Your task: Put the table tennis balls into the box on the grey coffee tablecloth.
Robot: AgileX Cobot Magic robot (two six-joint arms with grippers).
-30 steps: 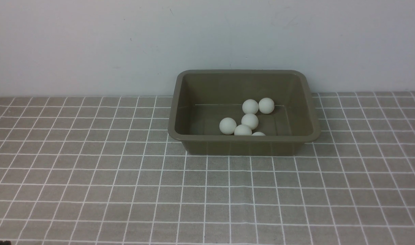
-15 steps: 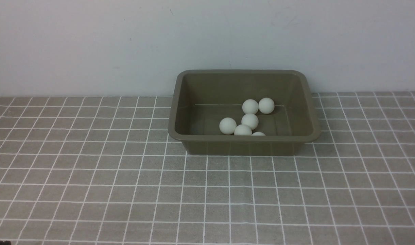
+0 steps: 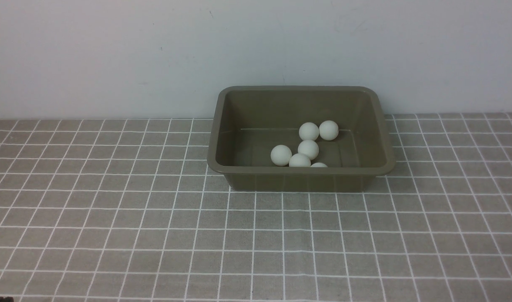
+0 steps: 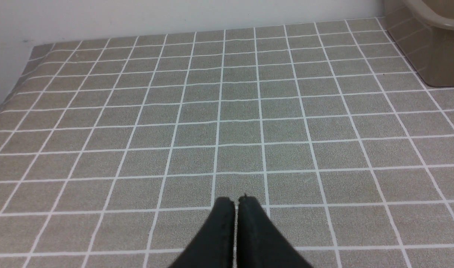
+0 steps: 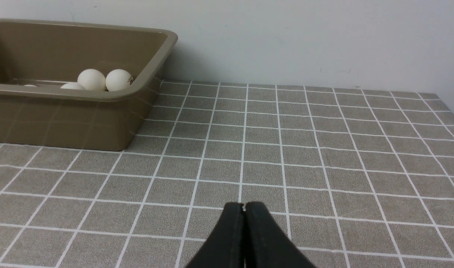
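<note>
The box (image 3: 301, 138) stands on the grey coffee tablecloth (image 3: 155, 218) toward the far side of the tabletop, close to the pale wall (image 3: 113, 54), a little right of the middle in the front view. Six table tennis balls (image 3: 308, 149) lie inside it, gathered toward the near wall and the right half of the floor: two sit side by side, touching, farther back, one lies just in front of them, two more lie nearer the front wall, and the sixth shows only as a sliver above the near rim. No ball shows on the cloth outside the box in any view. Only a small dark bit of the left arm appears in the front view, at the bottom left corner. In the left wrist view the left pincer (image 4: 235, 203) hangs low over bare cloth with its two dark fingers pressed together, holding nothing; a corner of the box shows at the picture's edge, well apart from it. In the right wrist view the right pincer (image 5: 244, 207) is likewise closed and empty above the cloth, with the box and some of its balls, one bearing a small dark printed mark, well apart from the fingertips.
</note>
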